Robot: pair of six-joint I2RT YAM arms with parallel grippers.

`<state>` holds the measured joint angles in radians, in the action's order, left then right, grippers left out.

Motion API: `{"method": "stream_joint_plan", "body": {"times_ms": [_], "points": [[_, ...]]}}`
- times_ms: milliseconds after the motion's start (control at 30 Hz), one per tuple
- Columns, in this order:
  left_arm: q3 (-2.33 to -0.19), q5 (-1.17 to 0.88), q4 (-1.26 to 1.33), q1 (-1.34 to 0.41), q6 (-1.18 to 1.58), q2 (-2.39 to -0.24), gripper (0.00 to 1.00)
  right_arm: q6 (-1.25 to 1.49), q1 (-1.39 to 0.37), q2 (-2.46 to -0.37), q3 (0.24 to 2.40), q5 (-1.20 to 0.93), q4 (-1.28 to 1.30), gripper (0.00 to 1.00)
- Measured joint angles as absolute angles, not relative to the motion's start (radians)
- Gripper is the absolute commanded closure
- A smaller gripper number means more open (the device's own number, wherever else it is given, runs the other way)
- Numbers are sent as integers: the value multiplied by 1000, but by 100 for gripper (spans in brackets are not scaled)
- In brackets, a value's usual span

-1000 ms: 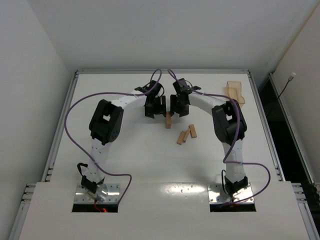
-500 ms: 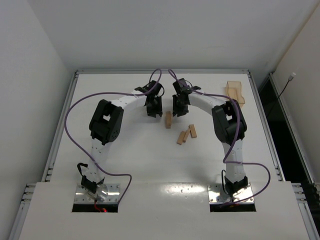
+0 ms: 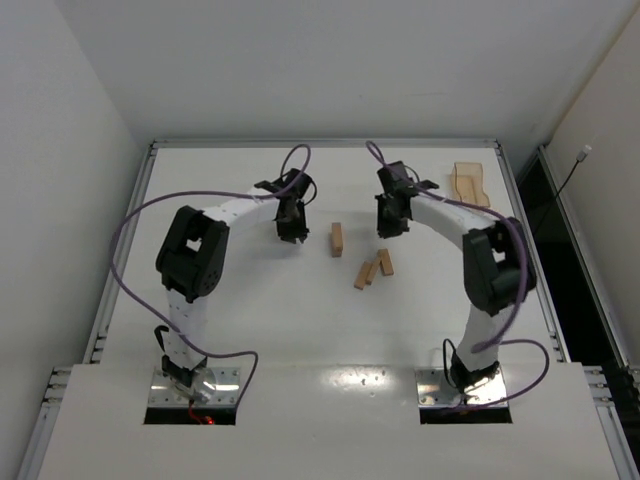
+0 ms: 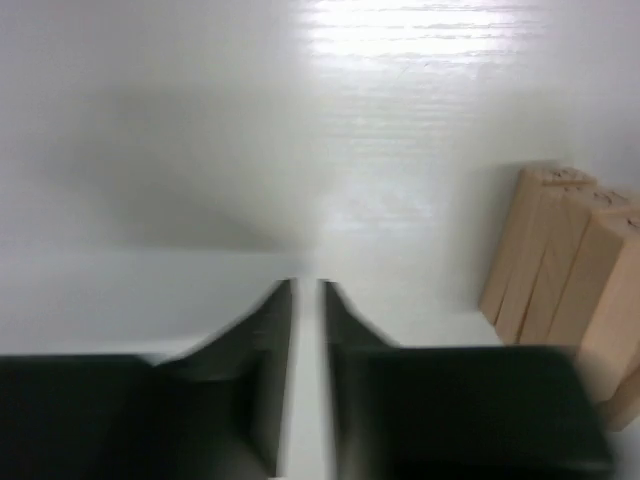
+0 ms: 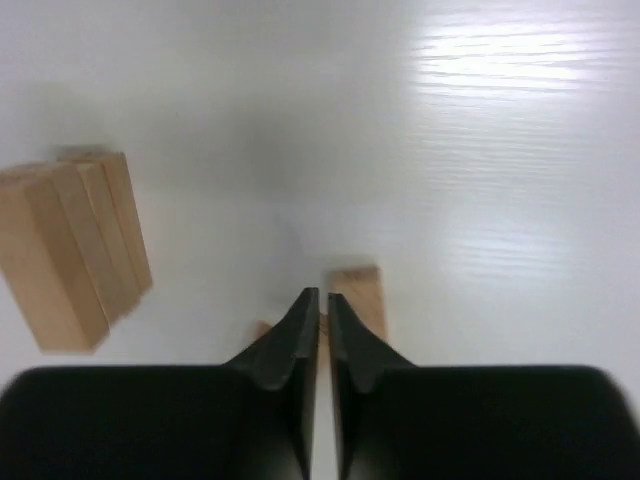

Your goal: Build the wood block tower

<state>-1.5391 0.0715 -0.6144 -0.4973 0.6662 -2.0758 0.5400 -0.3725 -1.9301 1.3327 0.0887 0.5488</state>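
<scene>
The wood block tower (image 3: 337, 239) is a short, compact group of light-tan blocks in the middle of the table. It shows at the right edge of the left wrist view (image 4: 560, 260) and at the left of the right wrist view (image 5: 75, 250). My left gripper (image 3: 290, 232) hangs to its left, apart from it, shut and empty (image 4: 307, 285). My right gripper (image 3: 388, 225) hangs to its right, shut and empty (image 5: 322, 295). Loose blocks (image 3: 372, 268) lie just near of the right gripper; one (image 5: 358, 298) lies beyond its fingertips.
A shallow translucent tan tray (image 3: 468, 183) lies at the back right of the table. Raised rails (image 3: 150, 200) run along the table's left, right and far edges. Purple cables loop above both arms.
Both grippers have drawn away from the block group, the left one leftward and the right one rightward, and their jaws have gone from open to shut. The blocks have not moved.
</scene>
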Motion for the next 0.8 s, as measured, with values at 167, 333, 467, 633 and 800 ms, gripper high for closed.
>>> {"method": "stream_joint_plan", "body": {"times_ms": [167, 333, 467, 633, 800], "points": [[-1392, 86, -625, -473, 654, -1879, 21, 463, -342, -1631, 1176, 117, 540, 48], [-1376, 86, -615, -455, 644, -1798, 1, 403, -392, -1458, 1042, 112, 507, 48], [-1375, 89, -616, -448, 636, -1798, 1, 388, -403, -1497, 957, 118, 500, 48], [-1375, 99, -616, -437, 625, -1798, 1, 392, -390, -1574, 886, 130, 491, 48], [-1375, 102, -615, -405, 614, -1798, 1, 393, -385, -1625, 887, 128, 459, 48]]}}
